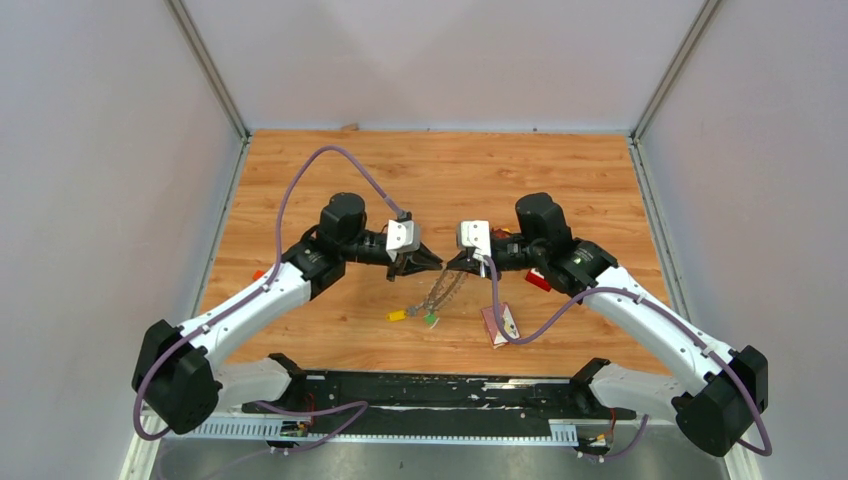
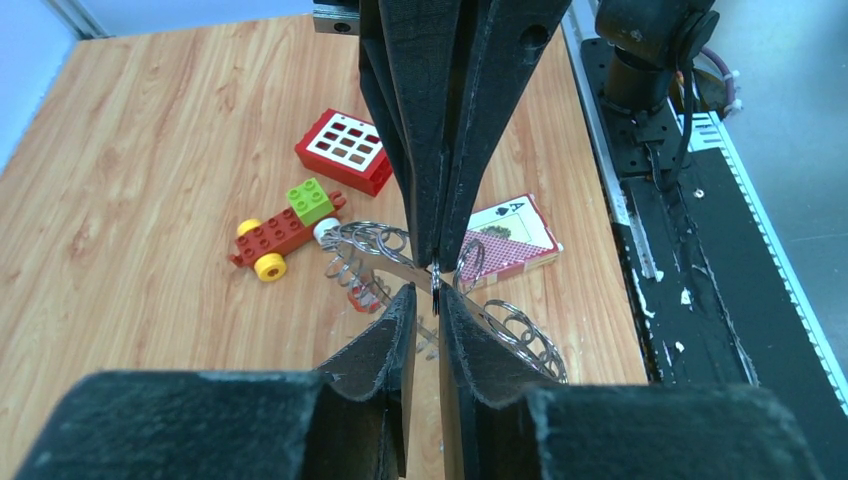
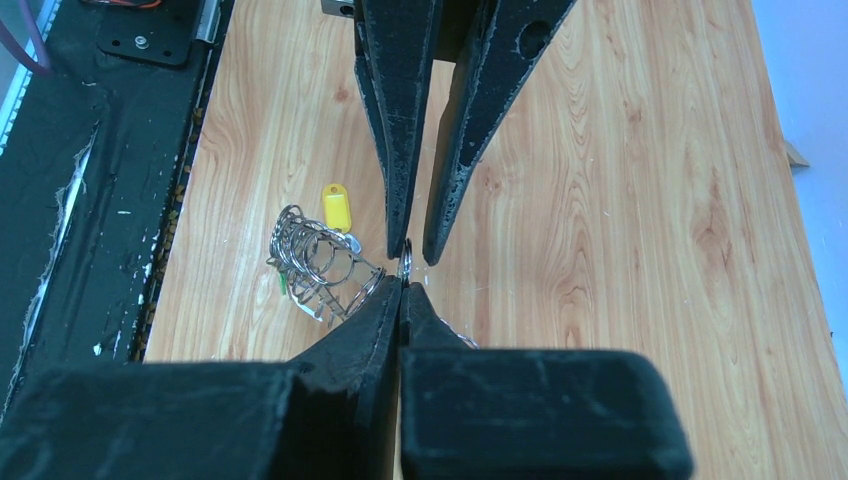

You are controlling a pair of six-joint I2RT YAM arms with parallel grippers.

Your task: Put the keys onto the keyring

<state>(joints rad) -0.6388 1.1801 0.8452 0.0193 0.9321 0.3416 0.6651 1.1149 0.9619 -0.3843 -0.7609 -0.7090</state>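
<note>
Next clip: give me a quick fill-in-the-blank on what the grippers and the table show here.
1. The right gripper is ____ on the wire of the keyring.
2. The rectangular tag beside the keyring is coloured ____.
3. The card box shows the ace of ____.
4. The brick on top of the toy car is ____.
Missing words: shut; yellow; spades; green.

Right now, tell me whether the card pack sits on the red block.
No, the card pack lies on the bare table, apart from the red block.
</note>
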